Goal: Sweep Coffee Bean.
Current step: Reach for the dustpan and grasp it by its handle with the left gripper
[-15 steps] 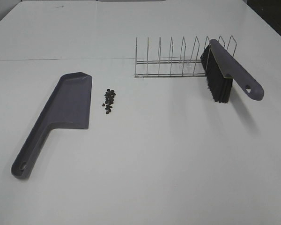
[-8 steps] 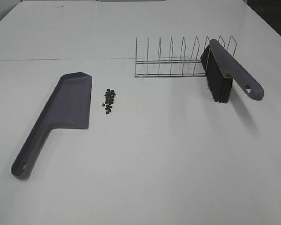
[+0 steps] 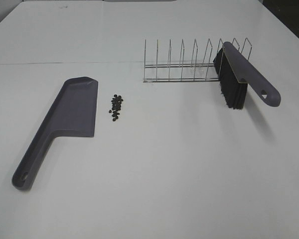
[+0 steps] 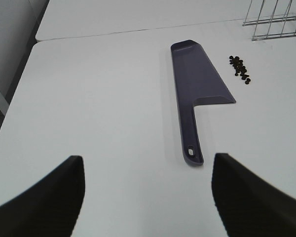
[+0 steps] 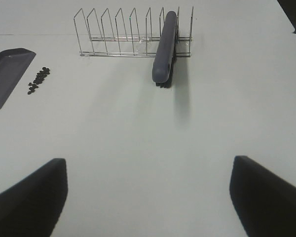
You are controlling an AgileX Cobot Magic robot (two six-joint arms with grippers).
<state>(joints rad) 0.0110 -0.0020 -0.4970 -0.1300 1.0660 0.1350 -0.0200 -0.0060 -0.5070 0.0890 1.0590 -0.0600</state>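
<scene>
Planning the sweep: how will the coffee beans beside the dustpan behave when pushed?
The coffee beans are small, rounded and loose, so they will probably roll and scatter, not slide together. Tiny next to the dustpan, they likely weigh little; a light push should move them.

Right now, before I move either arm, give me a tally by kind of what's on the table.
Dustpan: 1
Brush: 1
Wire rack: 1
Coffee bean cluster: 1 (single beans too small to count exactly)
Total: 4 things, counting the cluster as one.
</scene>
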